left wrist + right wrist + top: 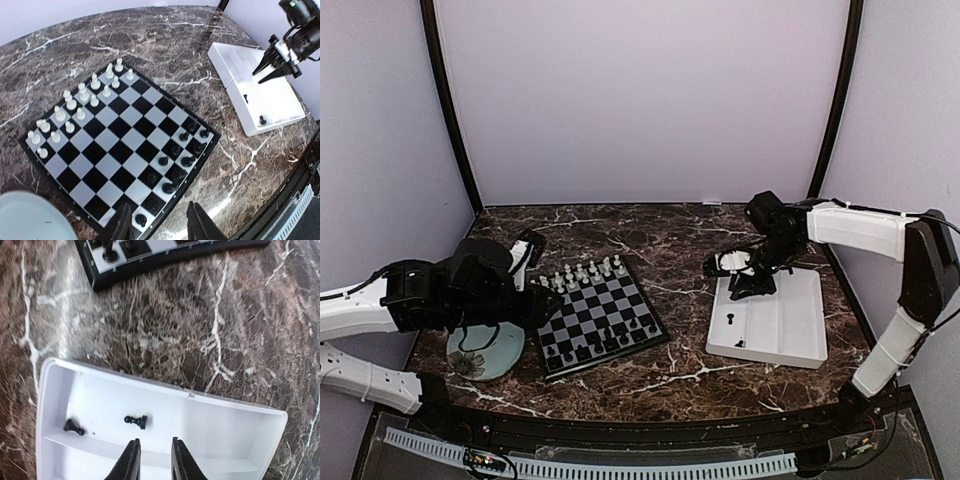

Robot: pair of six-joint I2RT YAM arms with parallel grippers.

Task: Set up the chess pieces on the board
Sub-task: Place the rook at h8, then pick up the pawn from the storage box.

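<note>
Right wrist view: we list two black chess pieces (136,420) lying toppled in the white tray (225,432), right gripper (152,460) narrowly parted and empty above them, likely poised to fetch one. Left wrist view adds the whole board (122,150), about half filled, left gripper (160,222) spread around a standing black piece (141,218).

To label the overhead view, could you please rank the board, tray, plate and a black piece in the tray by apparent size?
1. board and tray: about alike, so unranked
2. plate: smaller, though partly hidden under the left arm
3. black piece: smallest
</note>
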